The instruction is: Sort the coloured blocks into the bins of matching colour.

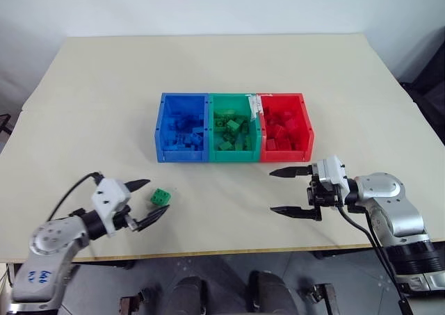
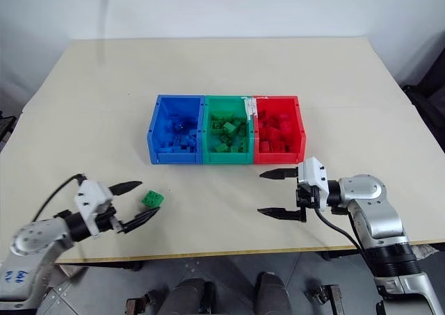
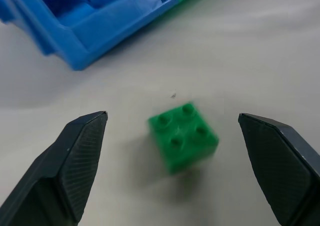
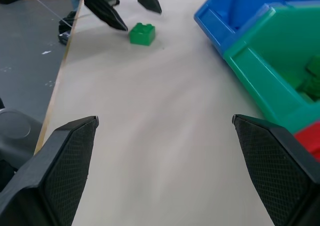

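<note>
One green block [image 1: 160, 197] lies alone on the table near the front left. My left gripper [image 1: 147, 200] is open, low over the table, its two black fingers either side of the block without touching it; the left wrist view has the block [image 3: 183, 135] studs-up between them. The three joined bins stand mid-table: blue bin [image 1: 182, 128], green bin [image 1: 234, 128], red bin [image 1: 286, 126], each holding several blocks of its own colour. My right gripper [image 1: 292, 190] is open and empty in front of the red bin, pointing left.
A white tag [image 1: 255, 108] sits between the green and red bins. The table's front edge [image 1: 229, 245] runs just on the near side of both grippers. Bare tabletop [image 1: 222, 197] lies between the two grippers and beyond the bins.
</note>
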Controlling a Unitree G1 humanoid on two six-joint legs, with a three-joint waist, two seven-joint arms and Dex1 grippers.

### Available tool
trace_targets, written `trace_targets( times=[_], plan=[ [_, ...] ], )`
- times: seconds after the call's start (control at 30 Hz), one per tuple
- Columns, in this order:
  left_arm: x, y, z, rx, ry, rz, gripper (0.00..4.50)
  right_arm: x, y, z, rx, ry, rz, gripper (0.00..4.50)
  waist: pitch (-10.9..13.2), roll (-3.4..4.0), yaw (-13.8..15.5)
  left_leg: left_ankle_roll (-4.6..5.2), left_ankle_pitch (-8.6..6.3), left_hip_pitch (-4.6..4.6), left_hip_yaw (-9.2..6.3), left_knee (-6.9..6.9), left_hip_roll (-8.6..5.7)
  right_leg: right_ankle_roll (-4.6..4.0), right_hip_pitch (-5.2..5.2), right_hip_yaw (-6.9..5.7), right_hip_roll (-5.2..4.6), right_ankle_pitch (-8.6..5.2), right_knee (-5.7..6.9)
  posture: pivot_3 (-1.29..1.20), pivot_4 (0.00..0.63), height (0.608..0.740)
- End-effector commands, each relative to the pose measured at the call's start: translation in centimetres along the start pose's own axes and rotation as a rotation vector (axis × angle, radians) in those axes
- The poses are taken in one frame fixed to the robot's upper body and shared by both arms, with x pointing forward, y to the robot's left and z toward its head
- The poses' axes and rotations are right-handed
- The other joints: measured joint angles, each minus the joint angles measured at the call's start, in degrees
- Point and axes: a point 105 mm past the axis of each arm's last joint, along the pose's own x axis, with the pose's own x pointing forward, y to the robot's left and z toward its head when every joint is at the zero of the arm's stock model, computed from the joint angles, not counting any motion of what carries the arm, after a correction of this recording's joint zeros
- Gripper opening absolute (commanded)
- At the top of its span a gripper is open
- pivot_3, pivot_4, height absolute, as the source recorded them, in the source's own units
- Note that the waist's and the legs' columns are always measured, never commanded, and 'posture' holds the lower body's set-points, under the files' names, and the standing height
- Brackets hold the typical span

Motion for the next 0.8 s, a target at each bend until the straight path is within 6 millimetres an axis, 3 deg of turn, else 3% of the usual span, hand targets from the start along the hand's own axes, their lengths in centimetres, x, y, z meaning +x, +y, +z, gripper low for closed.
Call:
trace_targets(
  times=[0.03,0.07,0.17,0.43,0.47,0.53,0.6,0.8],
  plan=[
    [0.7,-0.5,-0.3,-0.019,0.051,0.067,4.47,-0.7,0.2,0.8,-0.039,-0.005,-0.031,4.5,0.0,0.0,0.11,0.0,0.0,0.0,0.0,0.01,0.0,0.0,0.0,0.0,0.0,0.0,0.0,0.0,0.15,0.74],
    [0.9,-0.9,-0.6,-0.037,0.065,0.066,4.47,-0.7,0.3,0.8,-0.037,-0.004,-0.033,4.5,0.0,0.0,0.12,0.0,0.0,0.0,0.01,0.02,0.0,0.0,0.01,0.0,0.0,0.0,0.0,0.0,0.15,0.74],
    [1.0,-1.2,-1.2,-0.034,0.089,0.093,3.87,-0.7,0.4,0.7,-0.033,-0.004,-0.039,4.5,0.0,0.0,0.13,0.0,0.0,0.05,0.02,0.07,0.0,0.0,0.1,0.01,-0.01,0.0,-0.04,0.0,0.15,0.74],
    [1.5,-1.0,-0.8,-0.03,0.073,0.073,1.49,-0.7,0.6,0.4,-0.022,-0.005,-0.064,4.5,-0.01,0.01,0.28,-0.01,0.0,0.12,-0.04,0.06,0.01,0.0,0.24,-0.04,-0.05,0.0,-0.34,0.0,0.15,0.74],
    [1.5,-1.0,-0.7,-0.024,0.071,0.063,1.5,-0.7,0.6,0.4,-0.021,-0.005,-0.068,4.5,-0.01,0.01,0.3,-0.01,0.0,0.12,-0.05,0.06,0.01,0.0,0.24,-0.06,-0.05,0.0,-0.34,0.0,0.15,0.74],
    [1.8,-1.1,2.3,0.042,-0.092,0.002,1.5,-1.2,0.6,0.2,-0.011,0.012,-0.086,4.5,0.0,0.01,0.41,-0.01,0.0,0.12,-0.09,0.06,0.01,0.0,0.29,-0.1,-0.06,0.0,-0.37,0.0,0.15,0.74],
    [2.0,-1.0,3.8,0.091,-0.167,-0.043,1.5,-1.6,0.6,0.1,-0.005,0.019,-0.106,4.5,-0.01,0.02,0.71,-0.01,0.0,0.08,-0.13,0.08,0.01,0.0,0.3,-0.19,-0.08,0.0,-0.41,0.0,0.15,0.74],
    [6.4,-1.5,8.7,0.212,-0.232,-0.3,1.5,-3.7,-0.8,0.6,0.063,-0.088,-0.4,4.5,-0.02,0.05,1.66,-0.04,0.06,0.11,-0.32,0.14,-0.01,0.0,0.54,-0.64,-0.11,0.0,-0.38,0.0,0.15,0.74]
  ],
)
